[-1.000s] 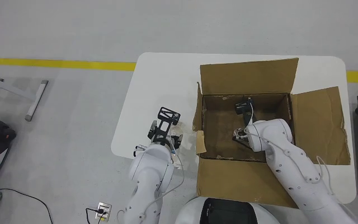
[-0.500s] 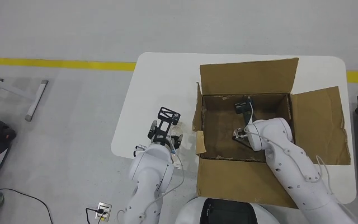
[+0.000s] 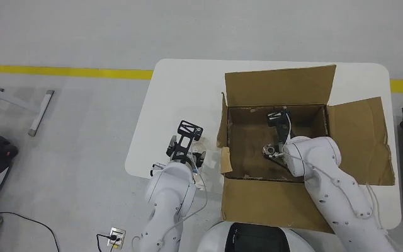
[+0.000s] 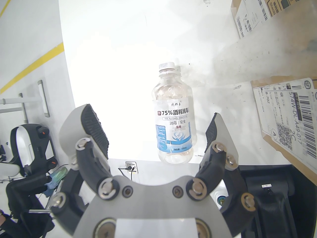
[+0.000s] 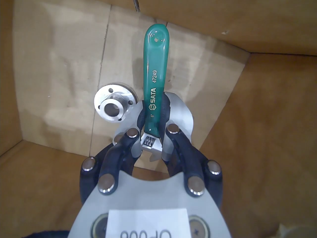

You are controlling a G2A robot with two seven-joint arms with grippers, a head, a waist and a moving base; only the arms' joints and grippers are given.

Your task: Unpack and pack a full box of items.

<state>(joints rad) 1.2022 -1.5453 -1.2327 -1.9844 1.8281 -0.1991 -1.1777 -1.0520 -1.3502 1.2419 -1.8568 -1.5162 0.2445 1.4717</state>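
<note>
An open cardboard box (image 3: pixel 277 88) stands on the white table (image 3: pixel 182 94). Inside it my right gripper (image 5: pixel 153 115) is shut on a green-handled adjustable wrench (image 5: pixel 154 75), gripped near its metal head, the handle pointing away over the box floor. From the top view the right gripper (image 3: pixel 277 123) is in the box's middle. A round metal flange (image 5: pixel 112 105) lies on the box floor beside the fingers. My left gripper (image 4: pixel 158 130) is open above the table outside the box, with a clear disinfectant bottle (image 4: pixel 173 125) lying just beyond its fingertips. In the top view the left gripper (image 3: pixel 186 142) is left of the box.
The box's flaps are folded out: one on the far side, a wide one (image 3: pixel 359 142) to the right, one toward me (image 3: pixel 271 201). The box's labelled side (image 4: pixel 284 105) is close to the bottle. Bare table stretches left of and beyond the bottle.
My right gripper has shifted slightly to the right inside the box with the wrench. The left arm has not moved.
</note>
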